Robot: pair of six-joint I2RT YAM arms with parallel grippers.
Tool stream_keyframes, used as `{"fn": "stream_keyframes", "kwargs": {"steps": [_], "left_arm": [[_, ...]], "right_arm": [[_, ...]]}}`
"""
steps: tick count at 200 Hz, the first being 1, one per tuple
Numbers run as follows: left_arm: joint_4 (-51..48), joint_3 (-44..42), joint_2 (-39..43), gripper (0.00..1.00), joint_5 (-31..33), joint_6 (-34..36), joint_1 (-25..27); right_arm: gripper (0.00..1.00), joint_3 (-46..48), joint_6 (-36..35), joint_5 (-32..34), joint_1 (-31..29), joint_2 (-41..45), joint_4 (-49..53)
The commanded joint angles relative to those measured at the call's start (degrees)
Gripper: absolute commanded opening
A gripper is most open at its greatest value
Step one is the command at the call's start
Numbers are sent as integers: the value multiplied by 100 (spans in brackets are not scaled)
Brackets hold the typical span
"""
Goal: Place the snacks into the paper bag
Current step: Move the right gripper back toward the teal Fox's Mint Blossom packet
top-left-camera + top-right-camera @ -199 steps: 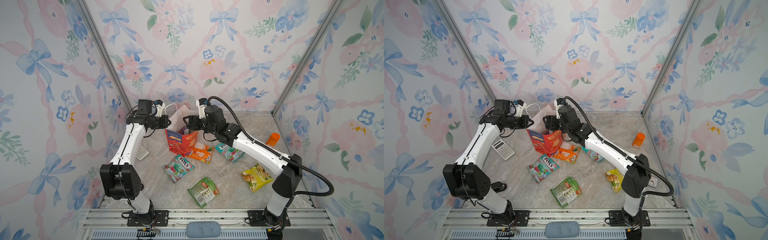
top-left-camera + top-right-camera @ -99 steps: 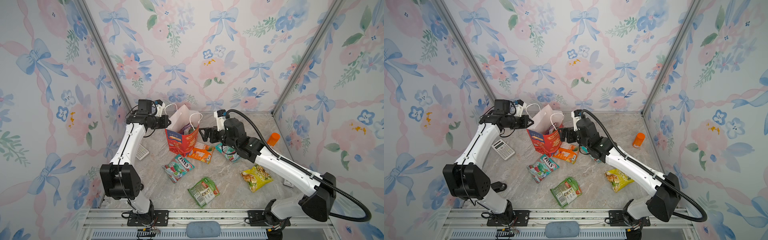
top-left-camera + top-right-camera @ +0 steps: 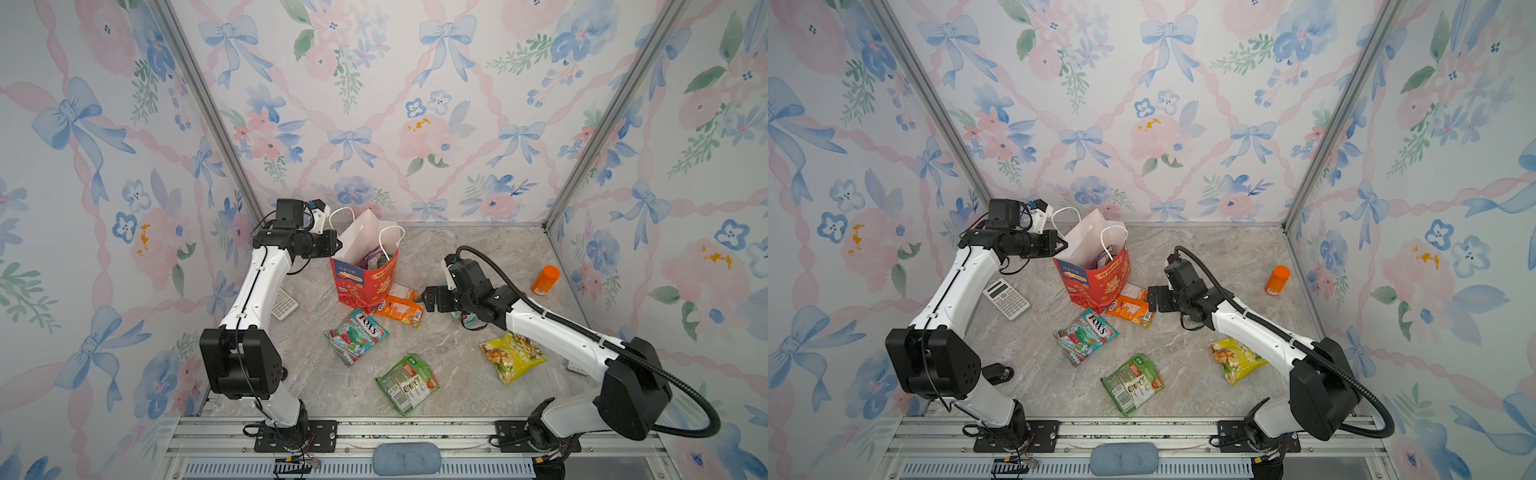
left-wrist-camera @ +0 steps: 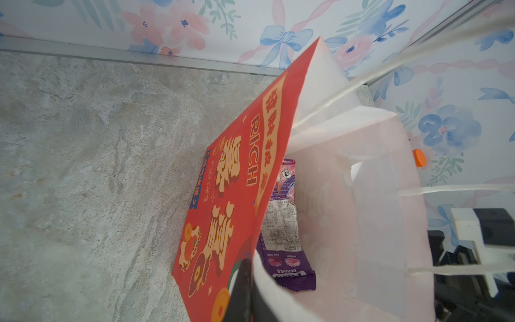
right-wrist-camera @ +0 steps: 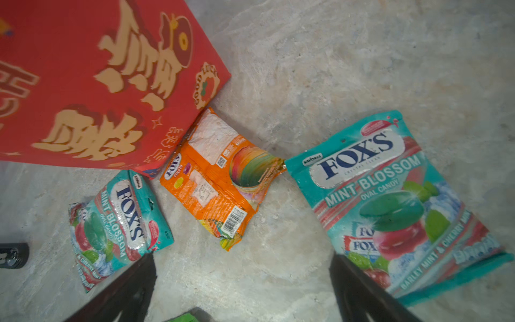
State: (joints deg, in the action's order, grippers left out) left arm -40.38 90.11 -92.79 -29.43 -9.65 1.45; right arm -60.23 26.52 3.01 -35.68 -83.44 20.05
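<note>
Crinkly orange plastic packet (image 5: pixel 220 181) lies just before right claw (image 5: pixel 242 259), jaws apart; left claw (image 4: pixel 246 281) pinches red paper bag (image 4: pixel 223 209)

Upright paper bag (image 3: pixel 362 283), snacks (image 3: pixel 357 334) scattered nearby

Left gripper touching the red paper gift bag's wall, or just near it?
Touching. The left wrist view shows the left gripper shut on the red paper gift bag: its dark fingers pinch the bag's wall at the rim.

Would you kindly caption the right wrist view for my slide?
Right gripper, jaws open, facing an orange packet flanked by teal FOX'S packets beside the paper bag.
</note>
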Motion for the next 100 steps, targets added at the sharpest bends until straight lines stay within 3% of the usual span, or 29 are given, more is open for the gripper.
{"fn": "stream_keyframes", "kwargs": {"steps": [1, 48, 100], "left_arm": [[-157, -126, 123, 0, 16, -38, -21], [-163, -134, 130, 0, 16, -39, -27], [-163, -125, 116, 0, 14, -33, -18]], "right_arm": [[99, 156, -4, -101, 494, -117, 236], [97, 193, -240, -300, 1425, -399, 99], [97, -85, -424, -285, 1858, -1044, 38]]}}
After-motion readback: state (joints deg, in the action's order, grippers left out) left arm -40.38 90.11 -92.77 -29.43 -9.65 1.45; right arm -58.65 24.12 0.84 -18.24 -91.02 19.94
